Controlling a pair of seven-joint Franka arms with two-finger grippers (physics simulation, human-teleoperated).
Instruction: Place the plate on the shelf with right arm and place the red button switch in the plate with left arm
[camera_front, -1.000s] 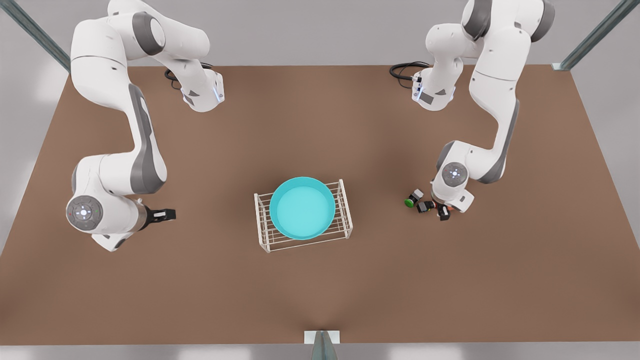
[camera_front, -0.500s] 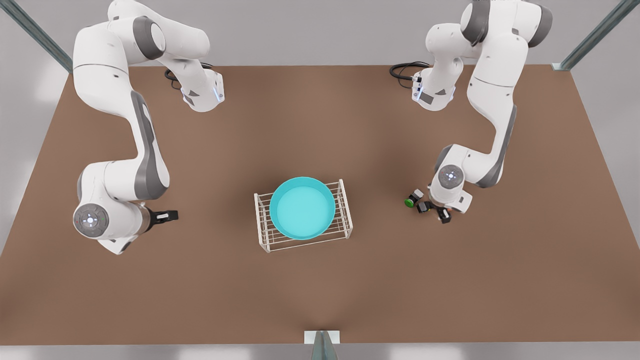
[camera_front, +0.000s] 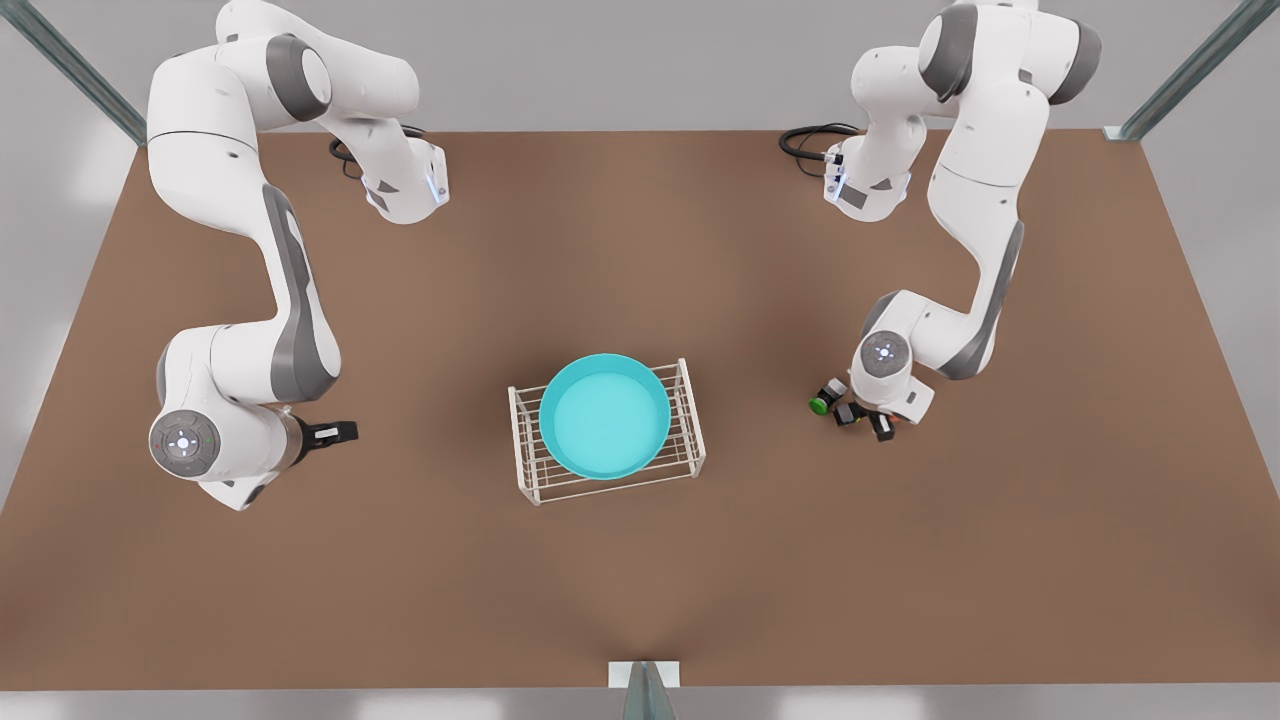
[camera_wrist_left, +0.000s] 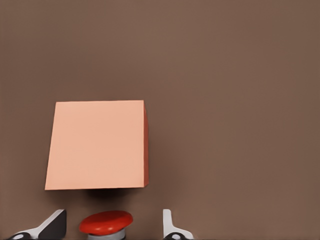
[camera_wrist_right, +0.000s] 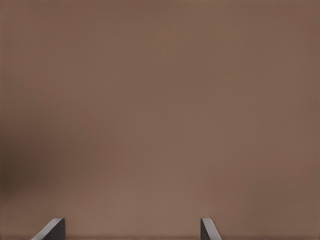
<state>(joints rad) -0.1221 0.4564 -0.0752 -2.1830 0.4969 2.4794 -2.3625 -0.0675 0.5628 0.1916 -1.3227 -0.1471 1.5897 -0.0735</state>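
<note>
The turquoise plate (camera_front: 605, 416) sits flat on top of the white wire shelf (camera_front: 690, 450), in the middle of the brown table (camera_front: 640, 560). The left gripper (camera_front: 866, 420) is on the front view's right, down low by the table. In the left wrist view its two fingers (camera_wrist_left: 171, 226) are apart, and the red button switch (camera_wrist_left: 106, 223) is right between them, with gaps on both sides, so it is not squeezed. Just past the red cap is a salmon-orange cube (camera_wrist_left: 96, 145). A green button switch (camera_front: 824, 397) lies beside this gripper, on the side nearer the shelf. The right gripper (camera_front: 338, 431) waits on the front view's left, well apart from the shelf and pointing toward it. Its fingers (camera_wrist_right: 52, 229) are spread wide over bare table and hold nothing.
</note>
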